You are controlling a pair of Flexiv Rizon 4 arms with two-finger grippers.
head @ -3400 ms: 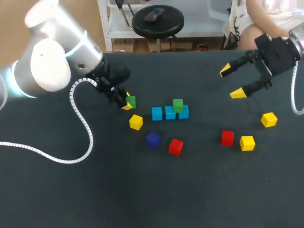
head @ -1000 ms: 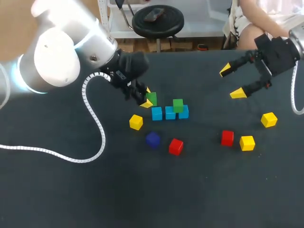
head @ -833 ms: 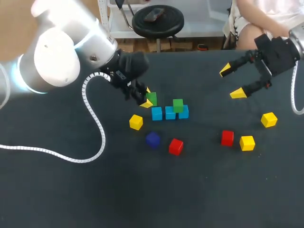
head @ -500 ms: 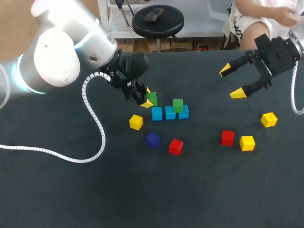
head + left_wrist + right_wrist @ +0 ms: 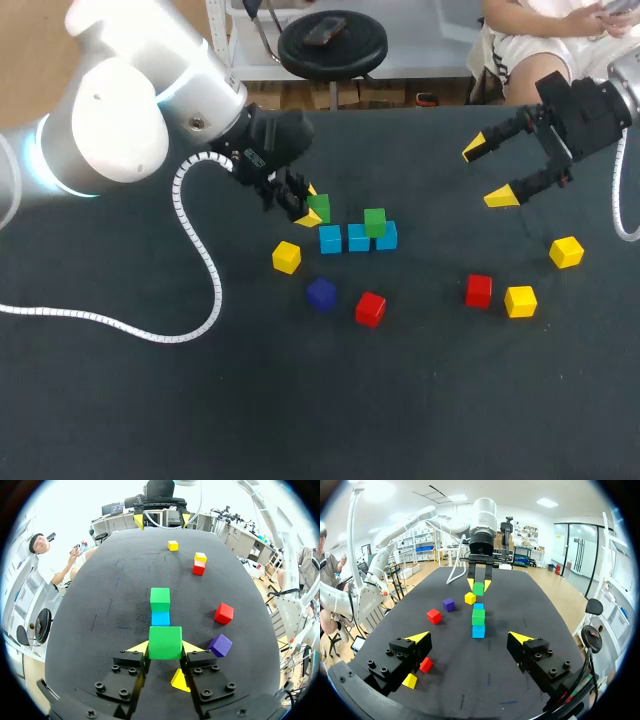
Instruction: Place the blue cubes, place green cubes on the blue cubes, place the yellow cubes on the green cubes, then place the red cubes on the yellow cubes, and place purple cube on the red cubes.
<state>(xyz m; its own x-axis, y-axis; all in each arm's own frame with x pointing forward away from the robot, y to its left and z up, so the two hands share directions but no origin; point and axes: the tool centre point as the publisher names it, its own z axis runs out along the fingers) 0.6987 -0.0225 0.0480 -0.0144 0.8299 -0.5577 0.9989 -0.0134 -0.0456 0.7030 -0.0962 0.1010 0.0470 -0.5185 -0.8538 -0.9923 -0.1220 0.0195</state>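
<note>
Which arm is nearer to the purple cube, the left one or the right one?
Left. The left arm has its jaws shut on a green cube, just beyond the purple cube. The right arm, jaws open, is far off to its right.

The right gripper (image 5: 469,638) has its fingers spread wide. Ahead of it, a green cube (image 5: 478,616) sits on a row of blue cubes (image 5: 478,631). Farther on, the left gripper (image 5: 478,584) clamps a second green cube (image 5: 478,589).

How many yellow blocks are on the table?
3. One yellow cube lies near the purple cube; a second sits beside a red cube; a third lies farther right. None seems hidden.
</note>
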